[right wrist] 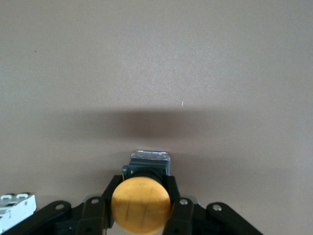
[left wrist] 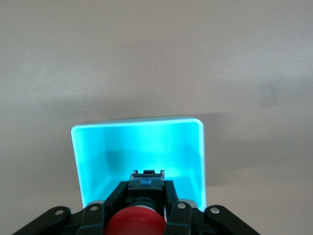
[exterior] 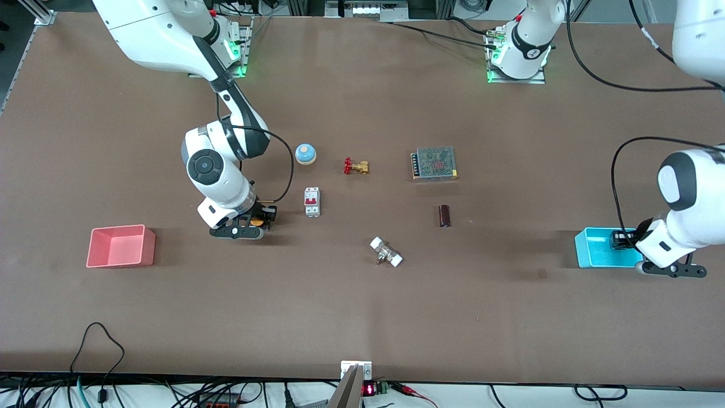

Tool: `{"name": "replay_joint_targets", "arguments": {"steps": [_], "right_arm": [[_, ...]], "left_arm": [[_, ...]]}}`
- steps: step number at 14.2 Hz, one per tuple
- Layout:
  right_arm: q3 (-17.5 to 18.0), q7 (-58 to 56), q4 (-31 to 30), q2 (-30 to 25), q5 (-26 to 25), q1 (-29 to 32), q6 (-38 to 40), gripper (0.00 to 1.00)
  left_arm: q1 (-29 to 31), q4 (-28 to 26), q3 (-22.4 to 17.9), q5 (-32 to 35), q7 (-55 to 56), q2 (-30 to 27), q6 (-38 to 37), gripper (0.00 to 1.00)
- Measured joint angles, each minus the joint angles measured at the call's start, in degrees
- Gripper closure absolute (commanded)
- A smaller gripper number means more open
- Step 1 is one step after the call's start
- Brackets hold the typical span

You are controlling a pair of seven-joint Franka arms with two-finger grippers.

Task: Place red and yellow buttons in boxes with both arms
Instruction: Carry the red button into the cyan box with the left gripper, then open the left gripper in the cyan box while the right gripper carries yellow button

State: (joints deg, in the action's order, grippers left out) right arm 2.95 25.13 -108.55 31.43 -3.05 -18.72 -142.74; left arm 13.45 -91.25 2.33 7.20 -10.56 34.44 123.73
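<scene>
My left gripper (left wrist: 146, 198) is shut on the red button (left wrist: 135, 223); its black body points down over the cyan box (left wrist: 137, 147). In the front view this gripper (exterior: 622, 241) hangs over the cyan box (exterior: 595, 252) at the left arm's end of the table, and the red cap is hidden there. My right gripper (right wrist: 142, 198) is shut on the yellow button (right wrist: 141, 204) and holds it over bare table. In the front view this gripper (exterior: 252, 222), with the yellow button (exterior: 257, 222), is between the pink-red box (exterior: 120, 246) and a white breaker.
On the table's middle lie a white circuit breaker (exterior: 312, 202), a blue-and-white dome (exterior: 305, 153), a brass valve with a red handle (exterior: 355, 166), a mesh-covered power supply (exterior: 434, 163), a dark cylinder (exterior: 445, 216) and a white-ended fitting (exterior: 386, 252).
</scene>
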Motion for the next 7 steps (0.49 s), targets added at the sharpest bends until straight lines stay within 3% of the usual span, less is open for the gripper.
{"name": "replay_joint_targets", "arguments": {"steps": [3, 7], "right_arm": [[-0.3, -0.8, 1.3, -1.1, -0.4, 0.1, 1.0, 0.65], [-1.0, -10.7, 3.0, -8.3, -0.5, 3.5, 10.5, 0.64]], "left_arm": [[0.8, 0.2, 0.0, 0.0, 0.0, 3.3, 2.4, 0.88], [1.5, 0.2, 0.0, 0.0, 0.0, 5.2, 2.6, 0.85]]}}
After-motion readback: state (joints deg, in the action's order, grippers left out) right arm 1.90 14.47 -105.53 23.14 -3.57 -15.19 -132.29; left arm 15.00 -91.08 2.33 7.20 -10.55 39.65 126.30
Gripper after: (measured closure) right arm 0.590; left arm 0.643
